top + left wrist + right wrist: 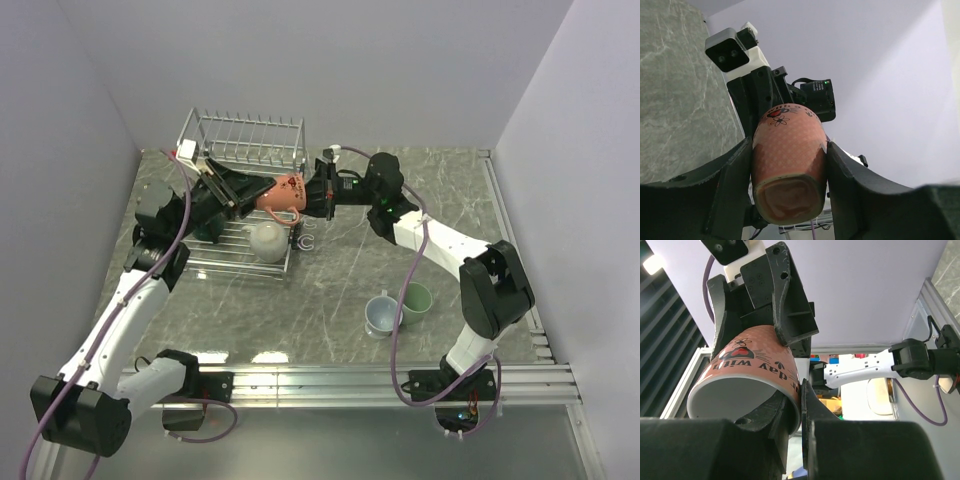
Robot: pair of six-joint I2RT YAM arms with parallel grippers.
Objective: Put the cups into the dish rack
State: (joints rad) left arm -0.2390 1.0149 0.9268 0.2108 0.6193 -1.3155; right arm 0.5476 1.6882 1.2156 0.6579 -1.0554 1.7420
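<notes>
Left gripper (256, 197), right gripper (307, 192) face-to-face, closed

mug (790, 165): red-brown, pale-dotted, white inside; rack (240, 130): silver; table (330, 290): grey marble

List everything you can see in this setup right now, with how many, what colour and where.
dish rack: one, silver wire, far left of the table
red-brown mug: one, red-brown with white inside, held on its side between both grippers, over the rack's right side
pale mug: one, cream-grey, seemingly upside down, at the rack's near right corner
blue-grey mug: one, light blue-grey, upright on the table, right of centre
pale green mug: one, pale green, right beside the blue-grey mug
table: one, grey-green marbled
left gripper: one, black, closed on the red-brown mug's sides
right gripper: one, black, pinching that mug's rim
</notes>
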